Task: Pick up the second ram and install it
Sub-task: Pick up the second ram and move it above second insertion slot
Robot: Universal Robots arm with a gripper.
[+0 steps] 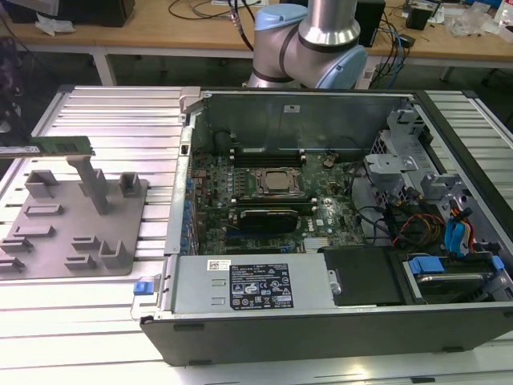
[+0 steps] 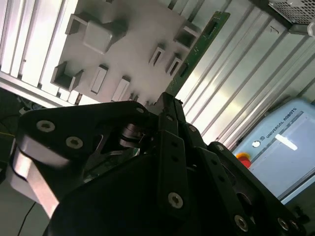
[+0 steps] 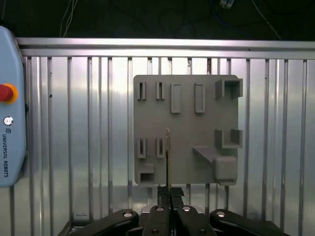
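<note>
The second ram point(image 1: 62, 147) is a slim green stick held level in the air above the grey fixture plate point(image 1: 76, 237), at the exterior view's left. In both wrist views my gripper point(image 3: 168, 191) is shut on the middle of it. In the first wrist view the ram point(image 3: 168, 147) shows edge-on as a thin line over the plate point(image 3: 187, 123). In the second wrist view the ram point(image 2: 199, 49) runs out from the gripper point(image 2: 167, 101) along the edge of the plate point(image 2: 133, 39).
An open computer case point(image 1: 200, 128) lies at the exterior view's right, with a silver CPU socket point(image 1: 276, 183), a black card point(image 1: 268, 216) and cables inside. The ribbed metal table point(image 1: 120, 112) carries the fixture. A blue-grey teach pendant point(image 3: 10, 108) lies beside it.
</note>
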